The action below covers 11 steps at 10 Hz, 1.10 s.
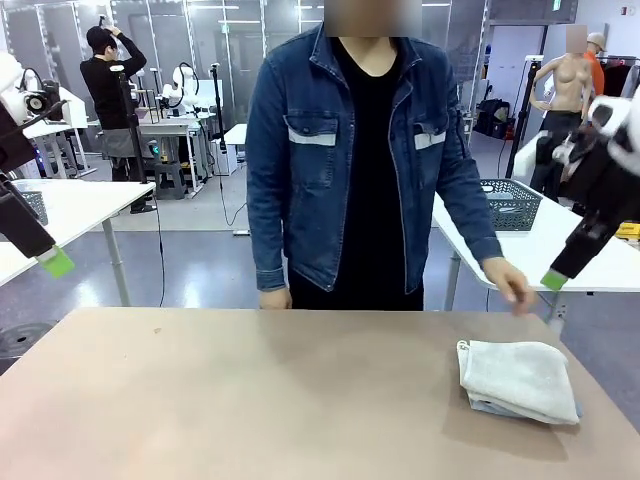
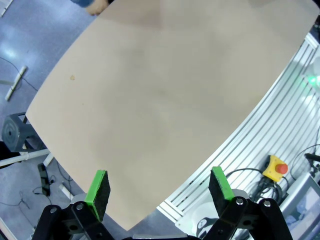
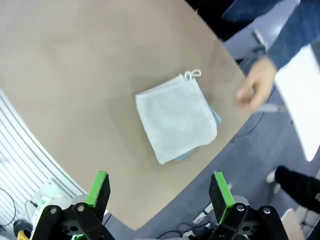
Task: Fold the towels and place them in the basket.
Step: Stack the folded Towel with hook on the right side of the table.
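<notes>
Two folded towels lie stacked near the table's far right corner. The cream-white towel (image 1: 517,376) (image 3: 175,119) lies on top, its cord loop (image 3: 193,74) at one corner. Beneath it only the edge of the light blue towel (image 1: 488,407) (image 3: 215,118) peeks out. The dark grey mesh basket (image 1: 512,204) stands on a white table behind the person, off the work table. My right gripper (image 1: 555,279) (image 3: 160,192) hangs open high above the stack. My left gripper (image 1: 56,262) (image 2: 160,187) is open over the table's left edge, holding nothing.
A person in a denim jacket stands at the far side, one hand (image 1: 511,284) (image 3: 254,88) blurred beyond the table's far right corner, near the towels. The tan table (image 1: 250,400) is bare left of the stack. An emergency stop button (image 2: 275,168) sits by the robot base.
</notes>
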Each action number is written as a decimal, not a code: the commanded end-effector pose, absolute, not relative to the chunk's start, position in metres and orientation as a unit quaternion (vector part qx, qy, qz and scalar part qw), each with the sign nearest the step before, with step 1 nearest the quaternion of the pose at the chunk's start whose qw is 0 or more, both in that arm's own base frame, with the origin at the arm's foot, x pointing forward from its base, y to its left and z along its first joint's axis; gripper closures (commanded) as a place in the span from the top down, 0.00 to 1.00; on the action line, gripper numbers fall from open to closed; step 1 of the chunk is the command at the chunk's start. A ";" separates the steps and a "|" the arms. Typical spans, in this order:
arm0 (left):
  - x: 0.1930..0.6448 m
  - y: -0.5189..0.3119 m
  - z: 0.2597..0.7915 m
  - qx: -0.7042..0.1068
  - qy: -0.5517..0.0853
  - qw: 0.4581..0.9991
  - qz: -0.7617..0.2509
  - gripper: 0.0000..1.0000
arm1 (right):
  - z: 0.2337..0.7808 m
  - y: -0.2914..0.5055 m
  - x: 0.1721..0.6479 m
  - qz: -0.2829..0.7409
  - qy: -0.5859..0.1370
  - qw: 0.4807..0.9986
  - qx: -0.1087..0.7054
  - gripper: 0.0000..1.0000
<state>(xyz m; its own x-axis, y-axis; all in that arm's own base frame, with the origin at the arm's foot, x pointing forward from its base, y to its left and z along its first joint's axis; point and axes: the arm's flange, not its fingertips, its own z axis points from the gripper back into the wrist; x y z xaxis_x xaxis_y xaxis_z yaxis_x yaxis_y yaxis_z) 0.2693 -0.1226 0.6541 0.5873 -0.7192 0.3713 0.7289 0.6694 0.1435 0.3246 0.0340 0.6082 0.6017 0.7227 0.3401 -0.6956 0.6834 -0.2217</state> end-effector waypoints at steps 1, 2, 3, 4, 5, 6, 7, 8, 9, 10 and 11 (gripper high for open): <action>0.270 -0.123 0.652 -0.010 -0.211 0.889 -0.406 1.00 | 0.650 0.045 0.305 0.444 -0.210 0.871 -0.034 1.00; 0.270 -0.123 0.652 -0.010 -0.211 0.889 -0.406 1.00 | 0.678 0.052 0.290 0.447 -0.217 0.867 -0.025 1.00; 0.269 -0.123 0.654 -0.012 -0.203 0.891 -0.406 1.00 | 0.695 0.058 0.277 0.445 -0.218 0.869 -0.011 1.00; 0.263 -0.116 0.665 0.000 -0.237 0.887 -0.396 1.00 | 0.707 0.065 0.270 0.416 -0.229 0.880 -0.001 1.00; 0.253 -0.112 0.679 0.005 -0.264 0.880 -0.395 1.00 | 0.714 0.072 0.268 0.370 -0.239 0.898 0.001 1.00; 0.243 -0.108 0.693 0.001 -0.273 0.878 -0.393 1.00 | 0.719 0.076 0.267 0.336 -0.242 0.910 -0.004 1.00; 0.234 -0.103 0.705 0.004 -0.281 0.878 -0.388 1.00 | 0.721 0.080 0.266 0.316 -0.236 0.919 -0.006 1.00; 0.230 -0.101 0.712 0.012 -0.283 0.877 -0.389 1.00 | 0.722 0.082 0.267 0.298 -0.236 0.925 -0.004 1.00; 0.229 -0.101 0.714 0.009 -0.281 0.877 -0.389 1.00 | 0.722 0.082 0.267 0.292 -0.238 0.927 -0.001 1.00; 0.230 -0.100 0.713 0.001 -0.282 0.878 -0.387 1.00 | 0.720 0.080 0.267 0.288 -0.241 0.927 0.000 1.00; 0.235 -0.100 0.707 -0.023 -0.267 0.885 -0.382 1.00 | 0.720 0.078 0.266 0.311 -0.236 0.921 -0.009 1.00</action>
